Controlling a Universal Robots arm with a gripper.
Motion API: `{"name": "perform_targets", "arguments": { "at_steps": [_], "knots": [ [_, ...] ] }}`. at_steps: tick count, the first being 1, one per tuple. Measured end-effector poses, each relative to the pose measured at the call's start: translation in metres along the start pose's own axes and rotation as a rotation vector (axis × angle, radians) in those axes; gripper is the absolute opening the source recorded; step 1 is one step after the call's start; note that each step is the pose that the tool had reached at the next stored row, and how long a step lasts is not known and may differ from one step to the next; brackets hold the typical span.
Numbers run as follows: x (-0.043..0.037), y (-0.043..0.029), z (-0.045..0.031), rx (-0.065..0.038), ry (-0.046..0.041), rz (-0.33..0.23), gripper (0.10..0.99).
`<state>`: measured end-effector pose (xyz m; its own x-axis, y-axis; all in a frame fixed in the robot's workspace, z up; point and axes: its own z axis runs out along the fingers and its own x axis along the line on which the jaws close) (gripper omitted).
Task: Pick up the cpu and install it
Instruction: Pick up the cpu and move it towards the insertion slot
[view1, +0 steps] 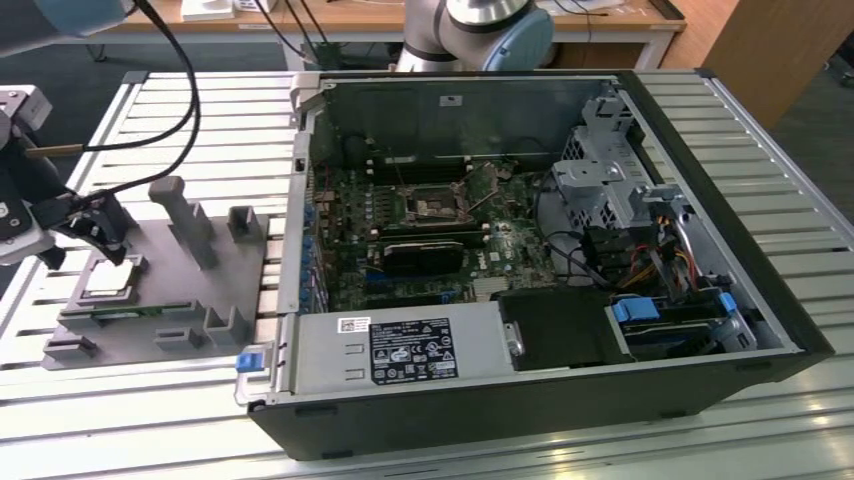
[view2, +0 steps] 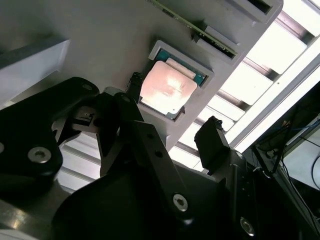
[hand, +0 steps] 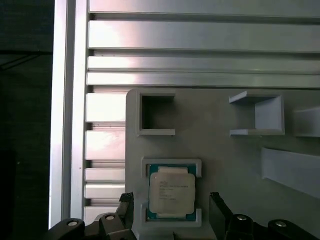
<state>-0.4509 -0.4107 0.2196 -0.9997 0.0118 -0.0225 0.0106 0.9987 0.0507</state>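
The cpu (hand: 171, 189) lies flat in its recess on the grey fixture plate (hand: 225, 165), on the slatted worktop (hand: 200, 35). The pincer (hand: 171, 202) hangs over it, fingers (hand: 126, 204) apart, one on each side. If they close off-centre, the chip could tilt or jam against the recess rim

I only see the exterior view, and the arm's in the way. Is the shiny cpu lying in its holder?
Observer: Yes. In the first wrist view the cpu lies flat in a square pocket of the grey plate.
Operator: Are the fingers squeezing it?
Observer: No. The fingers stand apart, one on each side of the pocket, with gaps to the cpu.
Operator: Is anything on top of it?
Observer: No. In the second wrist view its metal top is bare and glints with light.
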Motion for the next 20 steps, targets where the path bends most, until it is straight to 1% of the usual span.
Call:
{"name": "perform_targets", "arguments": {
  "at_steps": [11,17,20],
  "knots": [
    [-0.0013,-0.0007,0.0138,0.0,0.0003,-0.003,0.706],
    [-0.0013,-0.001,0.0196,0.0,0.0002,-0.003,0.706],
    [-0.0013,-0.0011,0.0205,0.003,0.0005,-0.003,0.706]
  ]
}}
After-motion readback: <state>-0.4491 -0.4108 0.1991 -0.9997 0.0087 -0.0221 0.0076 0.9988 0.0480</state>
